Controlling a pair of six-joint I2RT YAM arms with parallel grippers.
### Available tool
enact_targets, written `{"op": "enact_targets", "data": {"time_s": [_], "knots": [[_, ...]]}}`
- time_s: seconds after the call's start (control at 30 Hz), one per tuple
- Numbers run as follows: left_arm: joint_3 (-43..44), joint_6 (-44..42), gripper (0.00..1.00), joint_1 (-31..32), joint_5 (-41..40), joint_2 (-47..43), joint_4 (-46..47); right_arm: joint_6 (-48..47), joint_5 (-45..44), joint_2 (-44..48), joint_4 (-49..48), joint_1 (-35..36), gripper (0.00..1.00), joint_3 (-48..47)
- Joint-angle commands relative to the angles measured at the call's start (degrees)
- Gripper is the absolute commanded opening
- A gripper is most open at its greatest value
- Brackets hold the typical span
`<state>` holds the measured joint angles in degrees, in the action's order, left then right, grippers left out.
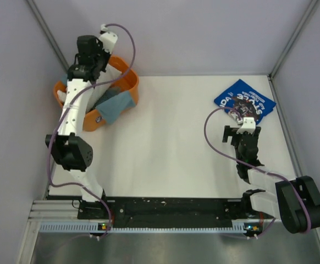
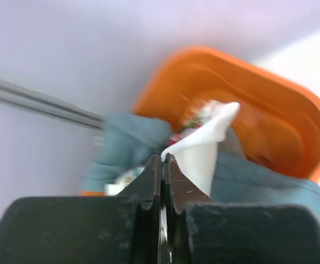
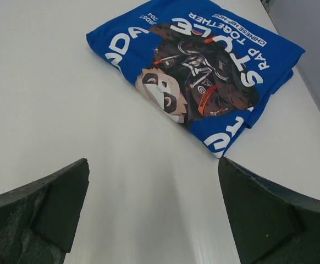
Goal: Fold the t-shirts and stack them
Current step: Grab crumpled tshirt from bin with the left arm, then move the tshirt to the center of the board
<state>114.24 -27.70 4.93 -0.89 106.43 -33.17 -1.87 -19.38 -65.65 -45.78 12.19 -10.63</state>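
Over the orange basket [image 2: 292, 110], the left gripper [image 2: 163, 159] has its jaws pressed together on what looks, through the blur, like a peak of the white shirt [image 2: 201, 148]. The right gripper [image 3: 153, 165] hangs with jaws wide apart, empty, near the folded blue shirt [image 3: 198, 71] lying flat at the far right corner of the table [image 3: 66, 110].

White table [image 1: 171, 143]: orange basket [image 1: 131, 77] far left, folded blue t-shirt [image 1: 242, 99] far right.

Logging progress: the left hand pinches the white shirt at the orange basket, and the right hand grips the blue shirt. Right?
No: the right hand is open, short of the blue shirt, as the right wrist view shows. The rest holds.
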Motion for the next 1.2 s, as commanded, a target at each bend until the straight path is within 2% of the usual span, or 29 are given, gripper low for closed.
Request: {"op": "enact_targets", "data": {"time_s": [0.0, 0.1, 0.17, 0.27, 0.4, 0.47, 0.57, 0.77, 0.97, 1.17], "knots": [[14.82, -3.77, 0.0, -0.53, -6.25, -13.79, 11.31, 0.46, 1.18, -0.18, -1.24, -0.23, 0.98, -1.94], [32.39, -0.08, 0.0, -0.19, 3.66, -15.46, 2.52, 0.37, 1.36, -0.09, -1.16, -0.23, 0.98, -2.02], [40.76, 1.59, 0.0, 2.0, 6.59, -15.99, -2.31, 0.37, 1.71, -0.18, -1.07, -0.23, 0.98, -2.02], [45.72, 5.19, 0.0, 3.86, 11.59, -17.13, -9.0, 0.37, 2.24, -0.44, -0.63, -0.32, 0.98, -2.37], [42.83, 9.14, 0.0, 4.82, 28.35, -18.63, -16.65, 0.55, 2.85, -0.88, 0.6, -0.23, 0.98, -3.16], [41.86, 10.13, 0.0, 8.32, 34.52, -18.72, -19.29, 0.64, 2.76, -0.88, 0.78, -0.23, 0.98, -3.08], [39.59, 8.02, 0.0, 15.71, 34.11, -18.72, -23.78, 0.73, 2.68, -0.36, 0.43, -0.23, 0.98, -2.73], [21.85, 8.72, 0.0, 22.75, 35.17, -19.42, -23.09, 0.73, 4.95, 0.78, 0.34, -0.23, 0.98, -2.2], [13.04, 12.5, 0.0, 23.46, 35.35, -16.79, -17.46, 1.43, 17.6, 6.84, 14.99, -0.06, 0.97, -9.83], [11.28, 12.5, 0.0, 23.11, 24.37, -15.46, -16.05, 5.73, 32.28, 9.22, 32.74, 0.56, 0.93, -21.25]]}}
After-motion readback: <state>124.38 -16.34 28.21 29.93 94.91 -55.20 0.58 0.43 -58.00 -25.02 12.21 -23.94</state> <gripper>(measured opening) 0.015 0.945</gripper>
